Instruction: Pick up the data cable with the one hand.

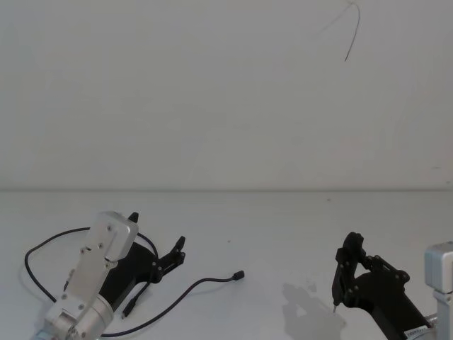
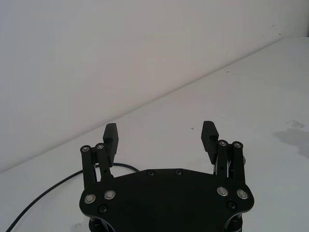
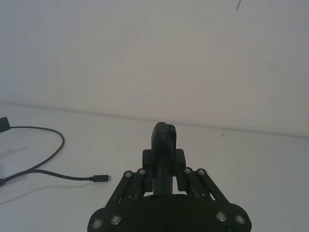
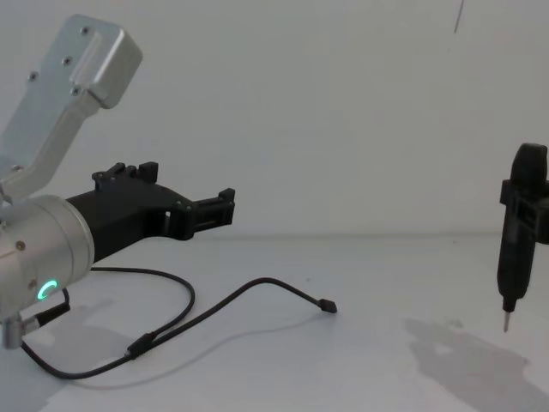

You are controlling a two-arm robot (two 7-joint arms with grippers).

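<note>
Left gripper (image 2: 160,133) up front, jaws wide open, empty, hovering low. Data cable (image 4: 262,281) lying loose on table (image 1: 283,227) underneath, ungrabbed. Zero progress so far: lower, pinch, lift. Right gripper (image 1: 340,283) parked off right, closed.

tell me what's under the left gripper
The data cable lies looped on the white table below the open left gripper, which hangs clear of it. The arm's silver wrist covers part of the loop in the head view. The right gripper sits parked far right.
</note>
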